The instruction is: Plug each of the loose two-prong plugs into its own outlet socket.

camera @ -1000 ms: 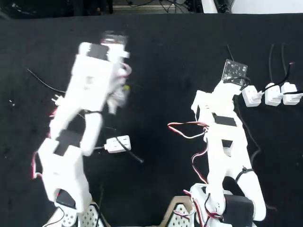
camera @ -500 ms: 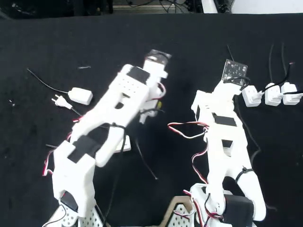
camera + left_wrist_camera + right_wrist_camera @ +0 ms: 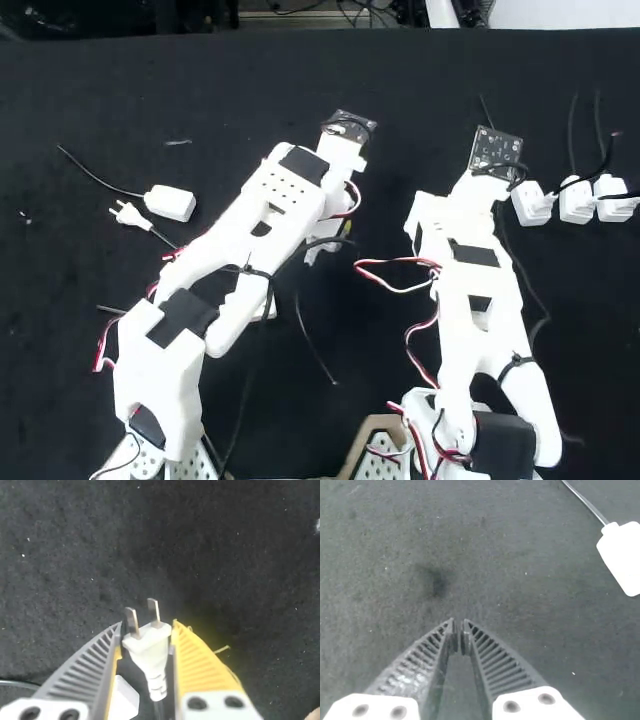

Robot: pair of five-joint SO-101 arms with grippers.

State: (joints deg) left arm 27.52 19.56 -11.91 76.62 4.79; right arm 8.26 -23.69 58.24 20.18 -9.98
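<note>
My left gripper is shut on a white two-prong plug, prongs pointing away over bare black cloth. In the high view this gripper hangs near the table's middle, and the plug's black cable trails back toward the front. A white socket block lies at the left with a loose plug beside it. My right gripper is shut with nothing in it, low over the cloth. A white socket block lies off to its side, apart from it.
Three white socket blocks with black cables sit in a row at the right, beside the right arm. Another white block peeks out under the left arm. Red and white servo wires loop between the arms.
The left arm has swung a short way right to the table's middle, uncovering the left socket block and loose plug; the black cable shifted with it. The right arm has not moved.
</note>
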